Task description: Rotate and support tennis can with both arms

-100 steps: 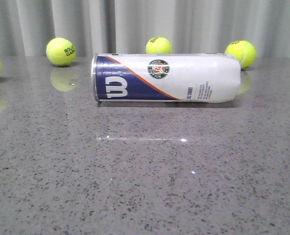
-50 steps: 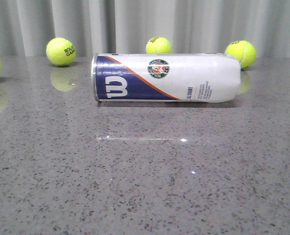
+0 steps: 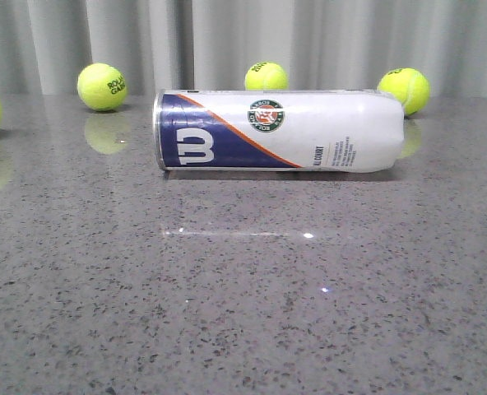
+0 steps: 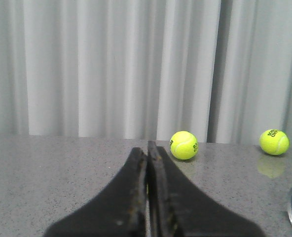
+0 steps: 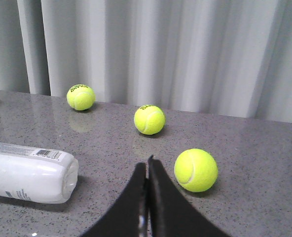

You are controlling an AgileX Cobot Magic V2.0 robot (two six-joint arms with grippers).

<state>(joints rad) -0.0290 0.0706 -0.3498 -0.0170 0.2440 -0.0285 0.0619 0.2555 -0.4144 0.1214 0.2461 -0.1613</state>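
Tennis can (image 3: 278, 130) on its side on the surface (image 3: 243, 313), cut off in both wrist views — well apart from left fingers (image 4: 147, 150) and right fingers (image 5: 147, 165), both clenched, empty.

The speckled grey bench (image 3: 243, 313) carries the tennis can (image 3: 280, 130) lying on its side, silver rim to the left, with four yellow-green tennis balls (image 3: 102, 86) scattered behind it near the curtain.
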